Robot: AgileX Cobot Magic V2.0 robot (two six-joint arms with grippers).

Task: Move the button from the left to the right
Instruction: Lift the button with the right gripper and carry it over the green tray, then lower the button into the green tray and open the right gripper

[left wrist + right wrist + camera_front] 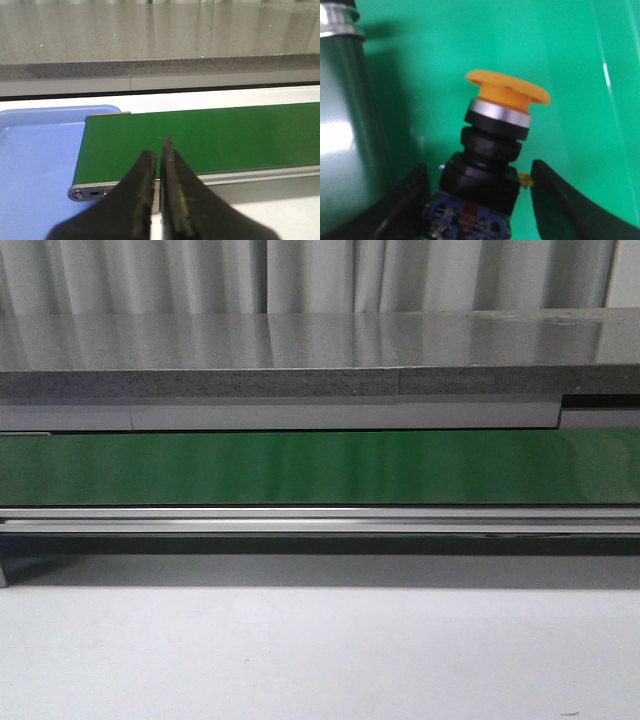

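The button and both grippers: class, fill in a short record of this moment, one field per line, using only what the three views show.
button: yellow-orange cap, black body, between the right gripper's fingers
right gripper: fingers either side of the button's body; contact cannot be told
surface behind button: green
left gripper: shut, holding nothing
below left gripper: end of green conveyor belt
beside belt end: blue tray
front view: belt and grey counter; no arm or button visible
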